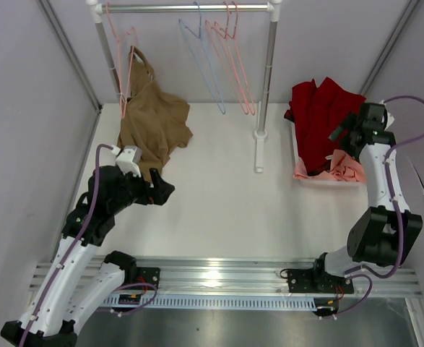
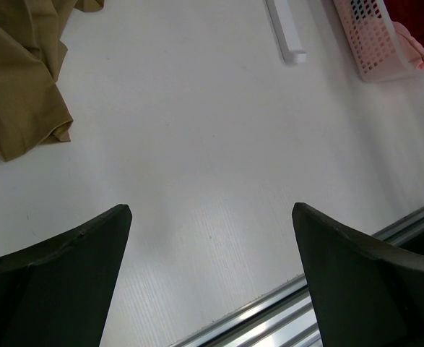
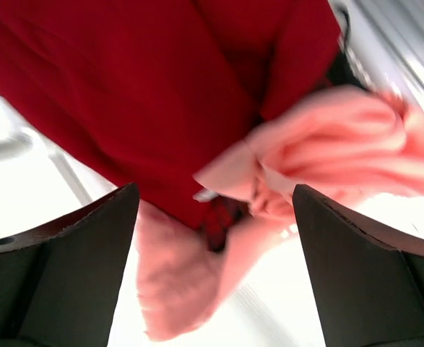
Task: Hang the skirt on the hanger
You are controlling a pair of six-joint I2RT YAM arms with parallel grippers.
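At the left, the left gripper (image 1: 161, 192) is held well above the bare table (image 1: 219, 195), with its jaws spread wide and nothing between them. The tan garment (image 1: 151, 124) lies just behind it. Further right, the hanger (image 1: 199, 59) is hung by its hook on the rail of the rack (image 1: 268, 72), beside pink hangers (image 1: 233, 61), and it is well apart from both arms. At the right side, a basket (image 1: 295, 150) is filled by the red garment (image 1: 320, 114). The skirt (image 1: 346, 172) is found at the near end of this basket, crumpled under the red cloth. Only a pink band of it is shown, which runs left to right along the near rim. The right gripper (image 1: 339, 143) is poised directly over this place, pointed down at a slant. In the right wrist view its jaws are seen apart, released, with nothing clamped. Folds of the skirt (image 3: 327, 152) are seen just beyond the fingertips, somewhat toward the right finger, and the red garment (image 3: 161, 72) is spread on the far side. This view is blurred, so it cannot be told whether the cloth is touched. The right arm is judged to be by far the nearer one. The pick is expected to depend on the jaws being closed on the pink folds only, and not on the red edge which lies over them.
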